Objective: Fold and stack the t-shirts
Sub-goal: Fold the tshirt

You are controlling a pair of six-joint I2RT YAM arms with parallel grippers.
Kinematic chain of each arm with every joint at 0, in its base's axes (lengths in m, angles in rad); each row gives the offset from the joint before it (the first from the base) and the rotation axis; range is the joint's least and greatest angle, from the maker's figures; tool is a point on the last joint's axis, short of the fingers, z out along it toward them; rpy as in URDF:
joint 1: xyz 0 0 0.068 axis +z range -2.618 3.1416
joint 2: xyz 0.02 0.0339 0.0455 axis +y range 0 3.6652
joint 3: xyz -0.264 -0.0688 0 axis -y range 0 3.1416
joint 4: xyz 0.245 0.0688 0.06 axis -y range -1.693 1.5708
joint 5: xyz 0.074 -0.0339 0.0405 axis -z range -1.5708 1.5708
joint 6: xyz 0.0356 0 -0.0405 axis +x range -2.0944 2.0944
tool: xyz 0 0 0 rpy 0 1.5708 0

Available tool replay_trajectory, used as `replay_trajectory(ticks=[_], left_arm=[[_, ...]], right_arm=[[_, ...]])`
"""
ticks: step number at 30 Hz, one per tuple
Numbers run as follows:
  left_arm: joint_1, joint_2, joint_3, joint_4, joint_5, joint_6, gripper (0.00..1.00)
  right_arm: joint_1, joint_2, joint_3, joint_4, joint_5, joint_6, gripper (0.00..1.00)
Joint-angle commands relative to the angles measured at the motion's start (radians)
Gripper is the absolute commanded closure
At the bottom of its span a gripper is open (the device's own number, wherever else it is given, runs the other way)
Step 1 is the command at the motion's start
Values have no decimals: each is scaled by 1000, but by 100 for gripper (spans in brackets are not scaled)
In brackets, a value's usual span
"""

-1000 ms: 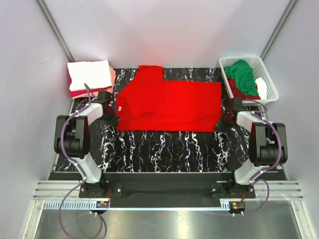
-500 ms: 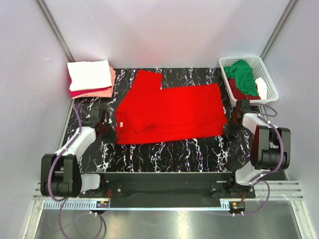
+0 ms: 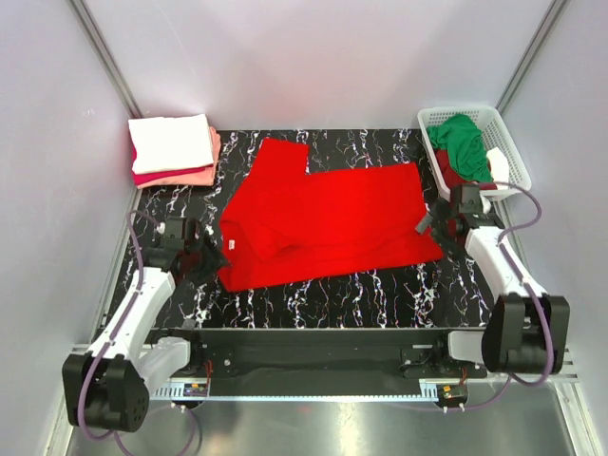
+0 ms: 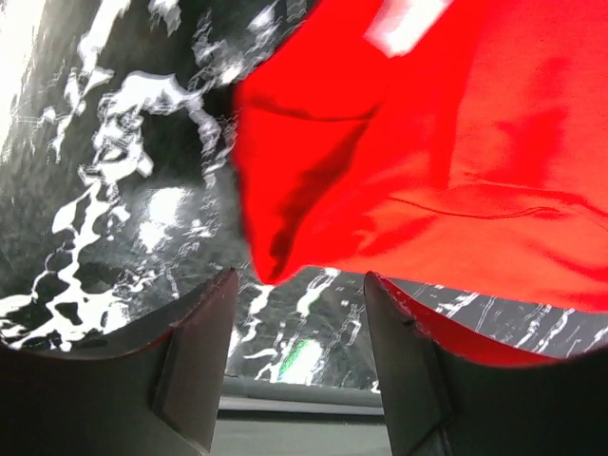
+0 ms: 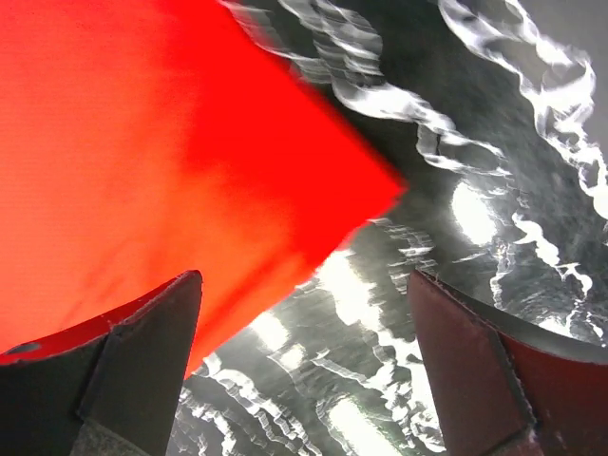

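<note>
A bright red t-shirt (image 3: 328, 223) lies spread on the black marbled table (image 3: 313, 294), one sleeve pointing to the back. My left gripper (image 3: 215, 256) stands open just off its near left corner, apart from the cloth. In the left wrist view that gripper (image 4: 299, 277) holds nothing, and the red t-shirt (image 4: 427, 142) with its white neck label (image 4: 404, 24) lies just ahead. My right gripper (image 3: 425, 226) is open at the shirt's right edge. In the right wrist view it (image 5: 306, 280) is empty over the table, with the red t-shirt's corner (image 5: 142, 142) beside the left finger.
A folded stack (image 3: 171, 142) sits at the back left, white on top of salmon pink (image 3: 204, 174) and crimson. The white lattice basket (image 3: 518, 161) at the back right holds a green shirt (image 3: 461, 141) and a dark red one (image 3: 454, 176).
Both grippers were shut on the red shirt's corners and have opened and let go. The left arm drew toward the near edge, dragging the shirt nearer and flatter.
</note>
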Motion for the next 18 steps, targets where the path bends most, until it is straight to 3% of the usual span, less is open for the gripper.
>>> replay_trajectory(ticks=[1, 9, 13, 18], left_arm=[[-48, -27, 87, 18, -96, 41, 42], [-169, 97, 43, 194, -80, -10, 61], [-175, 160, -3, 289, -36, -33, 67], [-174, 233, -65, 296, -87, -41, 72]], right_arm=[[172, -86, 158, -27, 76, -52, 6], [738, 181, 493, -44, 91, -68, 27], [839, 403, 672, -77, 7, -127, 33], [955, 596, 888, -174, -35, -216, 40]])
